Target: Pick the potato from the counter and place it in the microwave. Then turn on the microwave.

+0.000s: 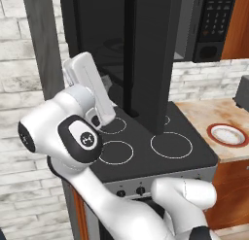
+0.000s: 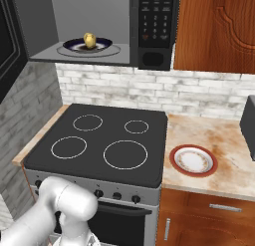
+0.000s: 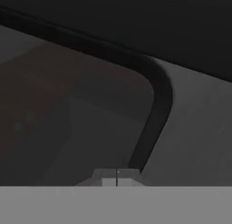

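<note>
The potato sits on a dark plate inside the open microwave above the stove. The microwave's door swings out edge-on over the stovetop; its keypad panel is on the right. My arm reaches up on the left of that door. In the hand view my gripper is shut with nothing between its fingertips, close against the door's dark glass and its rounded frame. The tan counter lies right of the stove.
A black stovetop with white rings lies under the microwave. A white plate with a red rim rests on the counter. A dark appliance stands at the far right, a wooden wall cabinet hangs beside the microwave, and a brick wall stands behind.
</note>
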